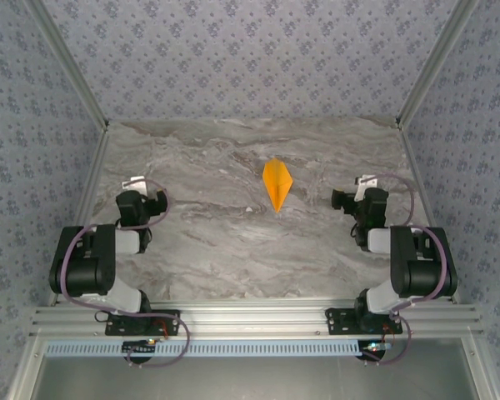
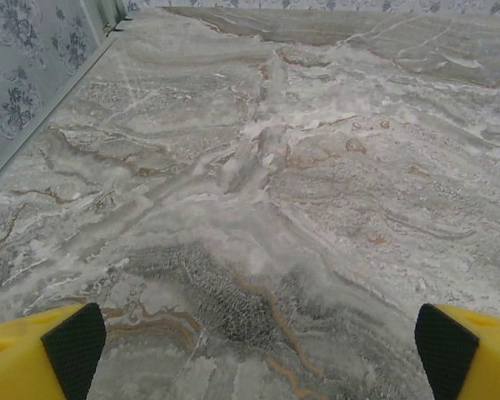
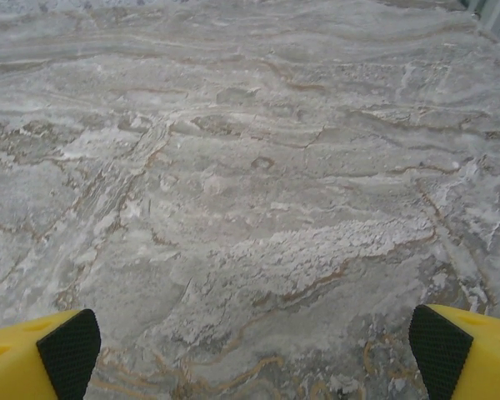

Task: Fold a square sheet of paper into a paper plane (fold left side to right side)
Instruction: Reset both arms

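The square sheet of paper lies folded into a small orange-yellow paper plane (image 1: 277, 184), a narrow kite shape near the middle of the marble table (image 1: 217, 242), its sharp tip pointing toward the arms. My left gripper (image 1: 143, 188) sits well to the plane's left, folded back close to its base. My right gripper (image 1: 355, 192) sits to the plane's right, about an arm's width away. In the left wrist view the left gripper (image 2: 262, 354) stands open with only bare marble between the yellow fingers (image 2: 33, 358). The right gripper (image 3: 254, 354) is likewise open over bare marble, its fingers (image 3: 471, 350) wide apart.
Patterned walls (image 1: 250, 58) enclose the table on three sides, with aluminium posts (image 1: 87, 179) along the left and right edges. An aluminium rail (image 1: 250, 317) carries both arm bases at the near edge.
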`<state>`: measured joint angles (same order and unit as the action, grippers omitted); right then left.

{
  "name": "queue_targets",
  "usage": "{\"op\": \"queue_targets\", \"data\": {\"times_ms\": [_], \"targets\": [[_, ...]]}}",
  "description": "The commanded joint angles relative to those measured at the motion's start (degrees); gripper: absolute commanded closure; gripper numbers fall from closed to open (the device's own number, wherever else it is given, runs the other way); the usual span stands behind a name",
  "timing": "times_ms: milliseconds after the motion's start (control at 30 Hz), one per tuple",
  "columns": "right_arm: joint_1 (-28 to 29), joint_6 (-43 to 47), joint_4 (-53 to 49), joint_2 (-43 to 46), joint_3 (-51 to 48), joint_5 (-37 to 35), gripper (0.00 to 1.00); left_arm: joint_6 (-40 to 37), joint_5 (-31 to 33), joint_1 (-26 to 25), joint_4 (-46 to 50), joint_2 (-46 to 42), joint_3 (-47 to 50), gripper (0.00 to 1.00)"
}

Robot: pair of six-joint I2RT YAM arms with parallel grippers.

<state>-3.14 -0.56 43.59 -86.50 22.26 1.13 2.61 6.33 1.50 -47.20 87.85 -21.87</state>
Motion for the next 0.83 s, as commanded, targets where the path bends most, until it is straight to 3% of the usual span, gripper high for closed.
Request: {"op": "queue_targets", "data": {"times_ms": [0,400,800], "targets": [[-0.64,0.83,3.86,-0.85,-0.54,1.77,0.00,0.47,-1.85,0.07,-0.82,-0.22,-0.89,0.02],[1.64,2.31,3.03,-0.75,-0.20,-2.29,0.00,-0.94,-2.72,-0.78,0.79,-0.03,-1.77,0.02],[1.20,1.96,2.81,-0.76,0.04,-1.49,0.00,-0.94,-2.72,-0.76,0.75,-0.01,-1.77,0.02]]}}
